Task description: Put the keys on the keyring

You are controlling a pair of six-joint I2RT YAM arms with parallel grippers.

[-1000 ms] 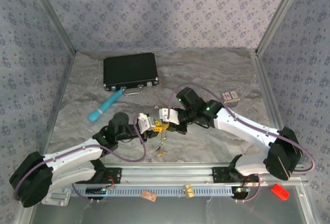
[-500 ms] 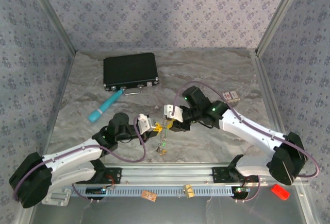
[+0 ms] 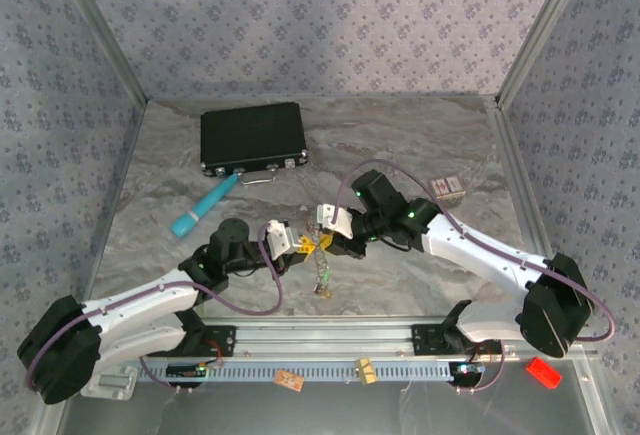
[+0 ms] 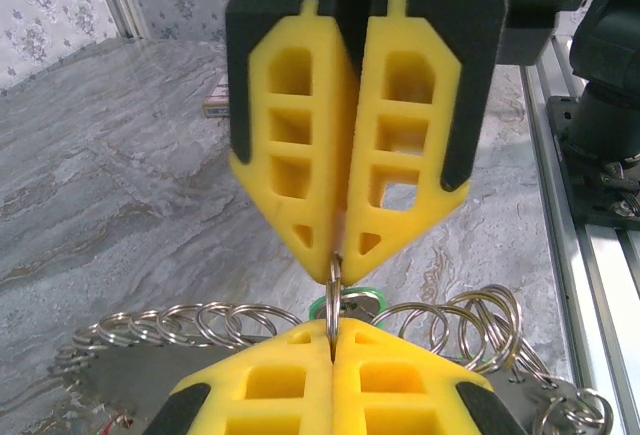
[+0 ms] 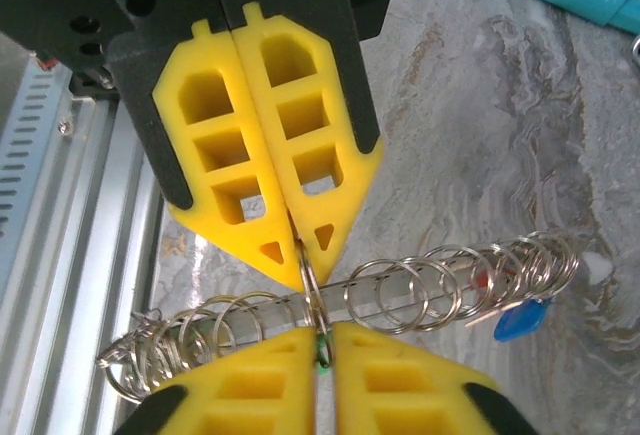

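- We find the left gripper (image 4: 333,343) and right gripper (image 4: 336,253) both closed, tip to tip, pinching the thin silvery wire keyring (image 4: 333,281) edge-on above the grey marbled table (image 3: 420,145).
- Opposed pulls could twist the wire out of either grip.
- The green-headed key (image 4: 358,294) sits just behind the keyring and may snag.

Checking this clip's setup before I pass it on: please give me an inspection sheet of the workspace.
Surface: grey marbled tabletop, no spills seen.
Job's things: keyring, a bunch of metal rings, held up between the grippers; blue key and green key sit at its rings.
Clutter: black case, teal tube and small box on the table; red piece on the near ledge.
Grippers: left gripper and right gripper meet tip to tip, both shut on one ring.
Cables: purple cable arcs over the right arm, no snag seen.
Surroundings: patterned walls.
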